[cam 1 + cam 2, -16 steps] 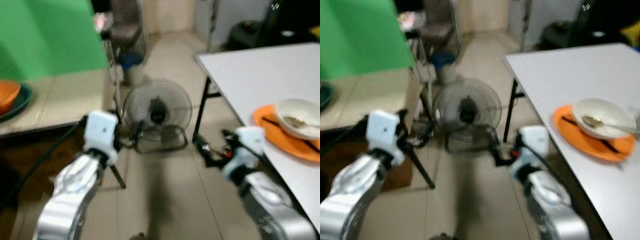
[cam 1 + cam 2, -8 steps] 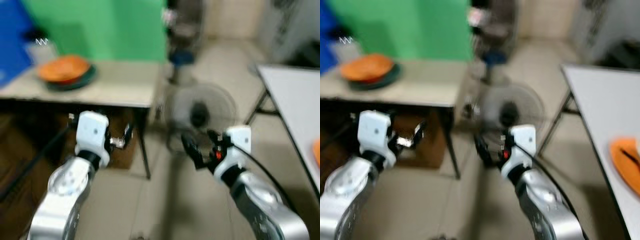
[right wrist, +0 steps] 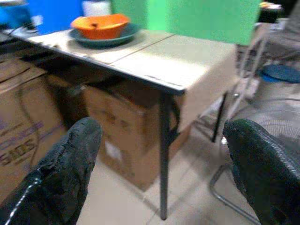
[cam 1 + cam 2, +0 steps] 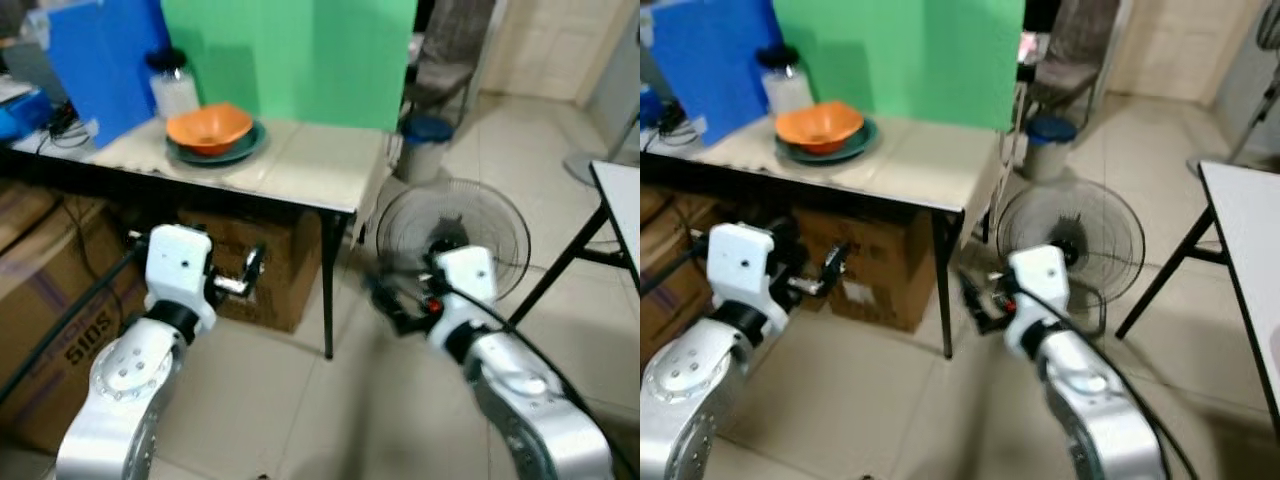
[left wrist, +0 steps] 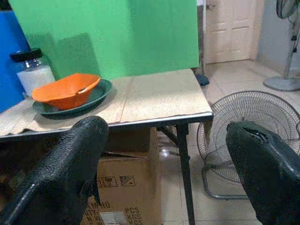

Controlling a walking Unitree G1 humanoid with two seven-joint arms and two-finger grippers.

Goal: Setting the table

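While both empty grippers, left gripper [image 5: 164,164] and right gripper [image 3: 159,164], gape wide, an orange bowl [image 4: 208,127] half hides its green plate [image 4: 245,147]; a floor fan [image 4: 452,235] stands beside the table [image 4: 320,165].

An orange bowl [image 4: 208,127] sits upright in a dark green plate [image 4: 217,149] on the beige table [image 4: 320,165], upper left of the frame.

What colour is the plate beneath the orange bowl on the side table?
Dark green plate, clearest in the left wrist view, under the orange bowl.
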